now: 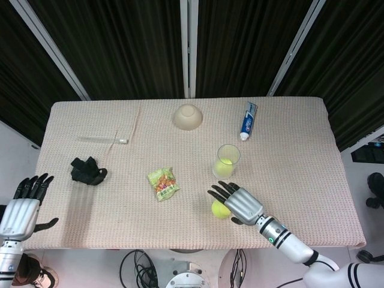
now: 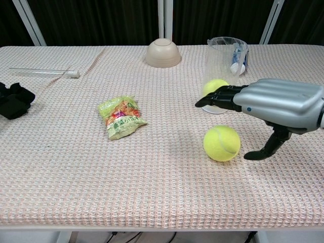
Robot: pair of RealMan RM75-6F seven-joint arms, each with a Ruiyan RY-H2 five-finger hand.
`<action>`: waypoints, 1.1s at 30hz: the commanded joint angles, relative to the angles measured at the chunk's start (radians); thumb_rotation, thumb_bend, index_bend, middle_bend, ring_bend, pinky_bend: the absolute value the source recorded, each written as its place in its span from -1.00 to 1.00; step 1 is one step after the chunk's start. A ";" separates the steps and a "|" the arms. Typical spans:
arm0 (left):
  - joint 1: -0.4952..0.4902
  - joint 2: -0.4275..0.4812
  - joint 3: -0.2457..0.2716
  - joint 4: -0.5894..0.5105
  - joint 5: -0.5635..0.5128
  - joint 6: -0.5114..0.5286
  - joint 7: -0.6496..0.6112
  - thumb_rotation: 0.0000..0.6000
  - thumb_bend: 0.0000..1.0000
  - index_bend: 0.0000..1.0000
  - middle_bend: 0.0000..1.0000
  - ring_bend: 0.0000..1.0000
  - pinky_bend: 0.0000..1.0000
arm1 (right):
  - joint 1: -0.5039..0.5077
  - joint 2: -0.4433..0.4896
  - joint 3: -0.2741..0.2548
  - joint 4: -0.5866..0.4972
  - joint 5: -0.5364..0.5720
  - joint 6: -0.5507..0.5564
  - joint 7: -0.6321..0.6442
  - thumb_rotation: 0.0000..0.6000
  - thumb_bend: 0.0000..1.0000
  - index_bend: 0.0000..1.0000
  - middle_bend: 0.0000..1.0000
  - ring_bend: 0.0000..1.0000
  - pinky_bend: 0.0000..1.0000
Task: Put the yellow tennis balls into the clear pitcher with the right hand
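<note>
A clear pitcher [image 1: 227, 161] [image 2: 225, 66] stands upright right of the table's middle, with one yellow tennis ball [image 2: 214, 86] inside at its bottom. A second yellow tennis ball [image 1: 219, 209] [image 2: 221, 143] lies loose on the cloth in front of the pitcher. My right hand [image 1: 240, 203] [image 2: 273, 104] hovers palm-down just above and right of that loose ball, fingers stretched out and apart, thumb hanging beside the ball, holding nothing. My left hand [image 1: 23, 207] stays off the table's left edge, fingers apart and empty.
A snack packet [image 1: 163, 183] [image 2: 120, 117] lies left of the loose ball. A beige bowl [image 1: 187, 116] [image 2: 163, 52] sits upside down at the back. A toothpaste tube [image 1: 248, 119] lies behind the pitcher. A black object [image 1: 87, 170] and a clear tube [image 1: 102, 139] lie at the left.
</note>
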 commanded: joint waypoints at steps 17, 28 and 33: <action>0.000 0.033 0.007 -0.026 -0.014 -0.020 -0.023 1.00 -0.85 -1.00 -1.00 -1.00 -1.00 | -0.003 -0.091 0.003 0.076 0.034 0.026 -0.055 1.00 -0.38 0.31 0.03 0.07 0.68; 0.001 0.034 0.007 -0.024 -0.007 -0.015 -0.029 1.00 -0.85 -1.00 -1.00 -1.00 -1.00 | -0.039 0.071 0.124 -0.114 -0.150 0.284 0.107 1.00 -0.33 0.57 0.23 0.23 0.73; 0.002 0.032 0.009 -0.026 -0.006 -0.014 -0.020 1.00 -0.85 -1.00 -1.00 -1.00 -1.00 | -0.047 0.086 0.238 -0.096 -0.128 0.398 0.088 1.00 -0.33 0.57 0.24 0.23 0.73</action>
